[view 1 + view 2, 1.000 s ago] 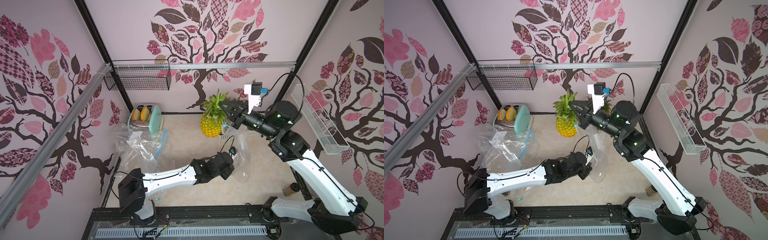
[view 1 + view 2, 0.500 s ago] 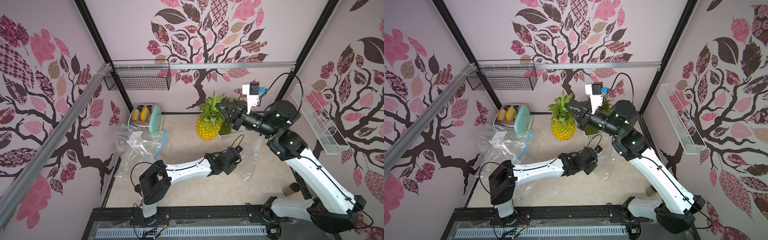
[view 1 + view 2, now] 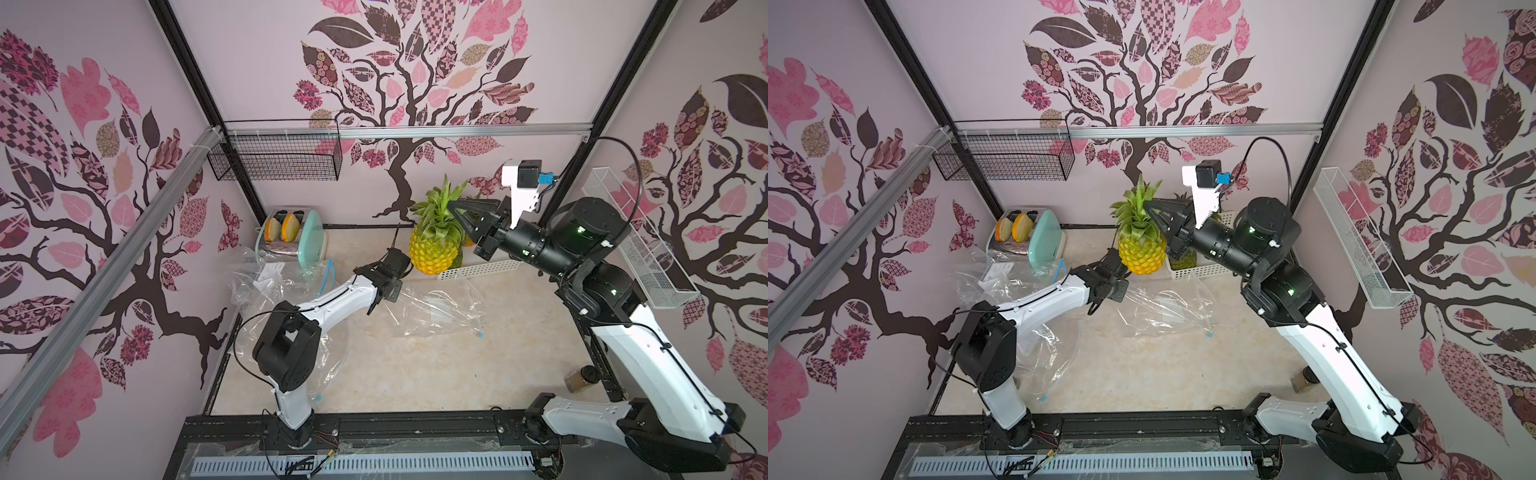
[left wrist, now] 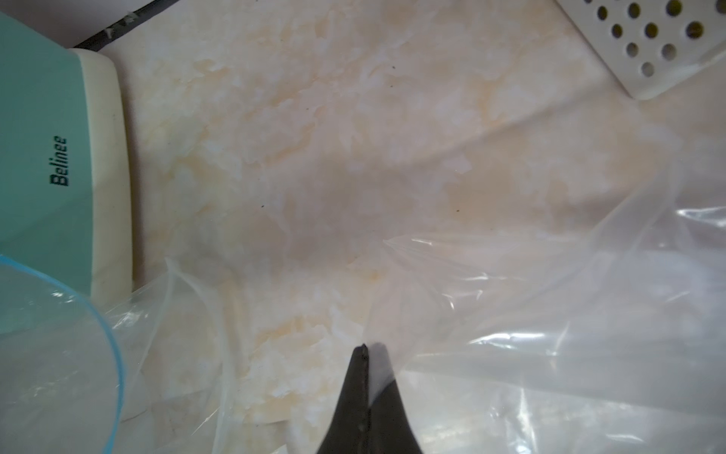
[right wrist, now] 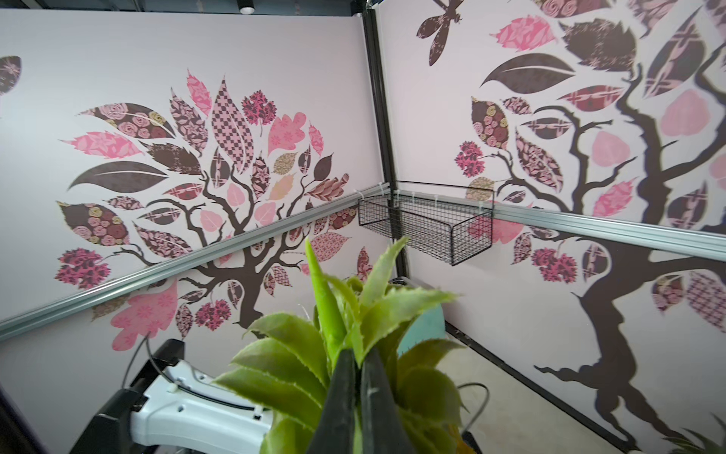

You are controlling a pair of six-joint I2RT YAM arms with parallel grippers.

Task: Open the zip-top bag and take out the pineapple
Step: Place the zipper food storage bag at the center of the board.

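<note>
Pinching pineapple (image 3: 434,254) crown with right claw (image 3: 452,204), holding it aloft, outside bag (image 3: 440,309) | pinching bag edge with left claw (image 4: 367,348)

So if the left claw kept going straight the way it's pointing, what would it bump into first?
Most likely the bare table, just ahead of the left gripper, which is shut on the bag. The toaster sits off to one side, the white basket to the other. Depth is hard to judge.

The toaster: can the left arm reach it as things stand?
Probably yes: the toaster stands close to the left gripper, with mostly bare table between; but that gripper is shut on the zip-top bag.
</note>
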